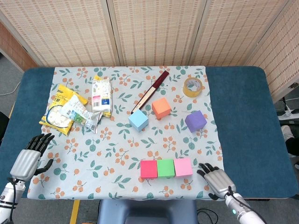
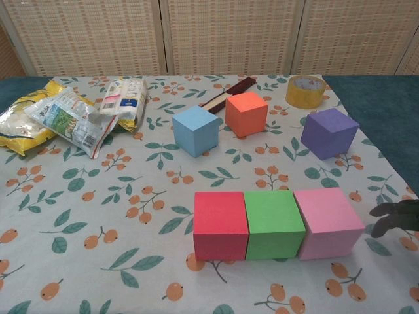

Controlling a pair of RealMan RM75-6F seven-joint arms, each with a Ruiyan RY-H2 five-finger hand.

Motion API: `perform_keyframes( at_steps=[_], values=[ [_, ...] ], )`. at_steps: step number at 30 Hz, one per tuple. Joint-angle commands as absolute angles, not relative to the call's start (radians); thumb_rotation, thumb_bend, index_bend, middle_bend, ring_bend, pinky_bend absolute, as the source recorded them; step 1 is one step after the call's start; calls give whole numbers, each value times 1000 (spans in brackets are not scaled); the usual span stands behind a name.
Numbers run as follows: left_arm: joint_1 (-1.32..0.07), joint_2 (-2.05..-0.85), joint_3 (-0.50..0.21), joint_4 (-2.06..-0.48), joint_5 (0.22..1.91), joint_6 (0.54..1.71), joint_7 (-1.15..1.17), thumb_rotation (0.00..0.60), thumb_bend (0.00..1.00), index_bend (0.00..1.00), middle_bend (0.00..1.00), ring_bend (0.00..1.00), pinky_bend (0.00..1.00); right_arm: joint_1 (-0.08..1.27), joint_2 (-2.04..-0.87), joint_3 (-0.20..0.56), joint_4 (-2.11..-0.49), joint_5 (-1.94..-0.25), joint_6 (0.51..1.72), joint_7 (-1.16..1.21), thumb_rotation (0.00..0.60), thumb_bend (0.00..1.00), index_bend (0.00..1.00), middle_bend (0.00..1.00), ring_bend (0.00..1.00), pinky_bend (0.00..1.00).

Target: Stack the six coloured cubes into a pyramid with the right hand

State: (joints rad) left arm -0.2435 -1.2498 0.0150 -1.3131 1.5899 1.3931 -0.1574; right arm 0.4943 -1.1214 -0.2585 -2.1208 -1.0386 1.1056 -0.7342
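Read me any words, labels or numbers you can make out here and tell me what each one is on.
None can be read.
Yellow snack bag: print too small.
Green-and-white packet: print blurred.
White packet: label too small.
Cubes, tape roll: no text visible.

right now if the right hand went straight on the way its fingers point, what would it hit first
Probably the pink cube. The right hand lies beside it, fingers aimed up and left toward the row's right end. Depth is unclear; slightly steeper, it would pass behind the cube over bare tablecloth.
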Motion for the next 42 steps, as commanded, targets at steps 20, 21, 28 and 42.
perform_keyframes(
  at_steps=[20, 21, 28, 42],
  values=[
    [-245, -1284, -8, -1303, 1543, 1366, -73, 600, 406, 0, 54, 9, 100, 810, -1186, 152, -1918, -864, 1051, -698, 600, 154, 4, 0, 0, 180],
    [-246, -1287, -11, -1301, 1535, 1360, -71, 600, 406, 0, 53, 9, 99, 843, -1222, 165, -1886, -839, 1048, -738, 600, 154, 2, 0, 0, 171],
    [-266, -1313, -13, -1261, 1521, 1313, -79, 600, 406, 0, 54, 9, 99, 1054, -1471, 213, -1630, -647, 978, -930, 600, 138, 0, 0, 0, 104],
    [-268, -1331, -48, -1217, 1466, 1306, -69, 600, 406, 0, 54, 9, 99, 1301, -1801, 274, -1133, -475, 762, -939, 600, 114, 0, 0, 0, 61]
  ],
)
